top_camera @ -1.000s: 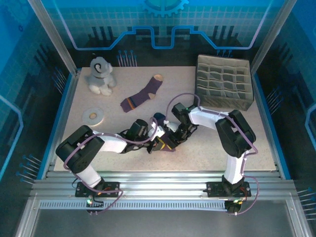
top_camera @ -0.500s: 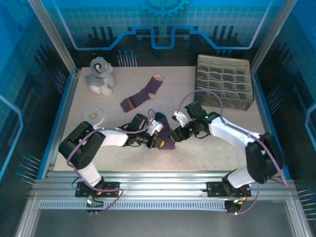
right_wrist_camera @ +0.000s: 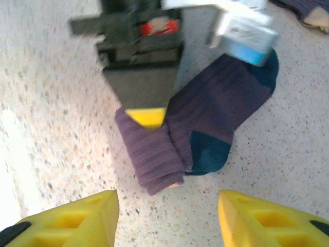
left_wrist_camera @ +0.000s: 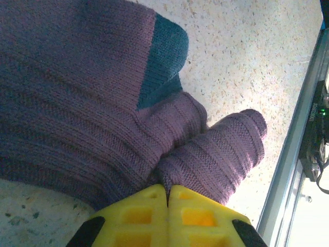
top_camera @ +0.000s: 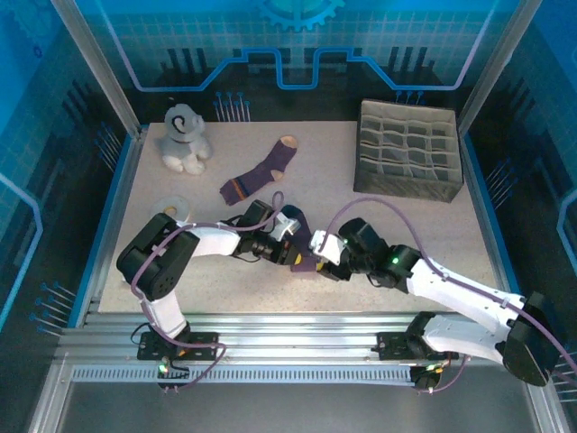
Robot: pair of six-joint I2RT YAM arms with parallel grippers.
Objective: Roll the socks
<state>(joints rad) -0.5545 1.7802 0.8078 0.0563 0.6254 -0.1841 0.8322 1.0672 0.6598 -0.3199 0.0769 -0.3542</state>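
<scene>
The right end effector [right_wrist_camera: 167,201] is backing away from the purple knit sock with navy toe and heel [right_wrist_camera: 211,108]. A second ago it was crowded in against that sock beside the other arm; now its yellow fingers are standing apart with nothing between them, and the sock is lying on the speckled pale bench [top_camera: 433,230] just ahead of them, untouched by this side. The right arm is also lying much lower and more stretched out along the near edge than it was.

The left end effector [left_wrist_camera: 167,200] is staying clamped, its two yellow fingers pressed together on a pinch of purple ribbing where the sock is doubled over on itself. The sock is sitting at the middle of the bench, bunched into two lobes and not yet into a tight roll.

This is looking like a release after one fold: the left side is holding the shape while the right side is freeing itself, probably for a fresh grip. The purple knit sock with tan toe and heel [top_camera: 261,173] is lying flat farther back, well apart from both arms, so the pair is not yet being rolled together
</scene>
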